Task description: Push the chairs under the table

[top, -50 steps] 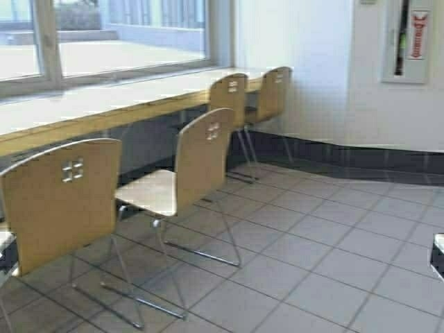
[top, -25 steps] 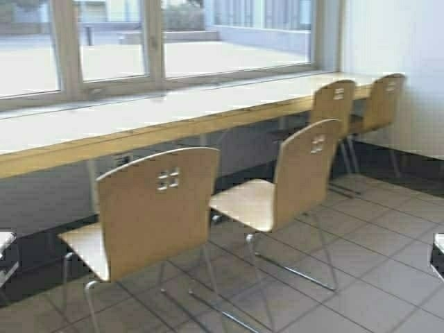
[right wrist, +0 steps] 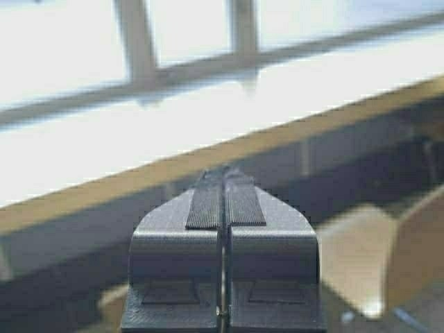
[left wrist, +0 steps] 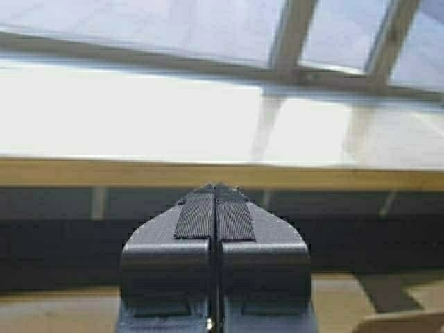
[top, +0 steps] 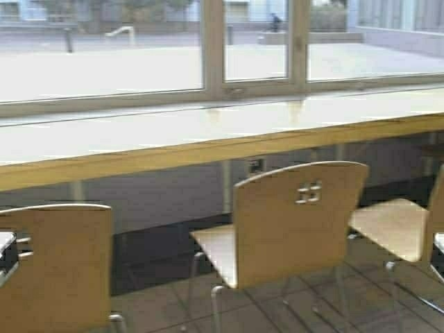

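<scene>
Evidently faced the table (top: 173, 156) at an angle, with three chairs pulled out short of its yellowish front edge. Noted the middle chair (top: 298, 215) near centre, backrest toward the robot, seat stopping just shy of the edge and not under it. Noted the left chair (top: 59, 267) close in at the lower left corner, and the right chair (top: 399, 225) cut off at the right border. Found the left gripper (left wrist: 215, 208) pressed shut on nothing, pads flat together, aimed at the table edge. Found the right gripper (right wrist: 224, 201) likewise closed and empty, with a pale chair seat off to one side beyond it. Judged no push begun on any of the three.

Reckoned several ways to spoil it from there:
- Could tip a chair forward on its thin metal legs by pressing too high on the backrest.
- Could swing a chair askew by pushing off-centre, sending one corner under the table and leaving the other out.
- Could slip the narrow closed tips off the curved plywood, or through the small square holes.
- Could clip the left chair with the left arm or the base while driving forward, given so little room on that side.
- Could drive a backrest hard against the wood edge by overshooting.
</scene>
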Controlling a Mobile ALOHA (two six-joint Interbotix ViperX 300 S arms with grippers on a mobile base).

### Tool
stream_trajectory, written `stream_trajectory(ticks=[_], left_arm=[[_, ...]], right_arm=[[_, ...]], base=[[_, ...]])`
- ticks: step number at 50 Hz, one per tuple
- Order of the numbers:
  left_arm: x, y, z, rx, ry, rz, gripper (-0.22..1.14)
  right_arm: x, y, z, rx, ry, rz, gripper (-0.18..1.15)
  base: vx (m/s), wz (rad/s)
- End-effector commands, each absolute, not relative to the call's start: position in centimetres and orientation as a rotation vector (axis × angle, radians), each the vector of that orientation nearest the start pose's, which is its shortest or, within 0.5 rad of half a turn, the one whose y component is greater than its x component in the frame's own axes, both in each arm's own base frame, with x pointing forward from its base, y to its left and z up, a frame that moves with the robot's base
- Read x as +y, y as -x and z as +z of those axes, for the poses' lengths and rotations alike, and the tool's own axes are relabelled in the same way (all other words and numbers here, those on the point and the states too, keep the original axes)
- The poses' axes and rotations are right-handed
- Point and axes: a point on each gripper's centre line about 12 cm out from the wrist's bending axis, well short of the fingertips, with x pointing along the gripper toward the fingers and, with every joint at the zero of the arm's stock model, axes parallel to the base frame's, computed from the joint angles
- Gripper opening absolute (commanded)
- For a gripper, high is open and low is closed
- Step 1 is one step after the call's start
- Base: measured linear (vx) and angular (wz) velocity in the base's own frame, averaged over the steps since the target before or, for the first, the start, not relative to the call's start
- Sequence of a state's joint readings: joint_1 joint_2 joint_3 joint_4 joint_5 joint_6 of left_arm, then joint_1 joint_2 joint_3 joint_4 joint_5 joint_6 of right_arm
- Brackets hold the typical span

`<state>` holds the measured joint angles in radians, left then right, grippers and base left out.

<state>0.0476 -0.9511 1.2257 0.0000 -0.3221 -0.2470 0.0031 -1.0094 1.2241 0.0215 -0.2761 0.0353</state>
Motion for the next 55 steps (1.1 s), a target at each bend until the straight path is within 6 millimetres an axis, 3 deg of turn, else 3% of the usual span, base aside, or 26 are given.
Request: stream_trajectory(ticks=[1,10,17,24,33,39,50,55], left_arm=[[1.0,-19.9,27.8,-0.061,0.250,0.041,0.03],[1.0,-19.9,27.5,-0.055,0.255,0.041,0.03],[0.9,-19.9,27.4,-0.048,0.304,0.037,0.03],[0.1,-20.4,25.4,0.051,0.452,0.021,0.03],[-2.4,-22.0,21.8,0.261,0.642,-0.019,0.04],[-3.9,-24.0,19.5,0.381,0.702,-0.013,0.04],[-5.3,-28.5,13.4,0.555,0.797,0.100,0.04],[-6.1,-29.7,10.4,0.624,0.833,0.148,0.04]], right_arm=[[0.0,-19.3,28.5,-0.066,-0.059,-0.001,0.04],[0.3,-19.4,28.2,-0.035,-0.082,0.014,0.04],[1.7,-19.8,27.5,0.021,-0.109,0.083,0.04],[4.1,-21.0,26.8,0.118,-0.119,0.185,0.04],[8.9,-23.7,25.3,0.273,-0.173,0.317,0.04],[11.1,-26.7,22.7,0.421,-0.273,0.292,0.05],[13.2,-31.7,14.2,0.709,-0.398,0.133,0.05],[14.4,-33.2,11.5,0.775,-0.412,0.100,0.05]], base=[[0.15,0.61],[0.14,0.60],[0.13,0.51],[0.11,0.37],[0.10,0.28],[0.06,0.16],[0.04,0.10],[0.03,0.03]])
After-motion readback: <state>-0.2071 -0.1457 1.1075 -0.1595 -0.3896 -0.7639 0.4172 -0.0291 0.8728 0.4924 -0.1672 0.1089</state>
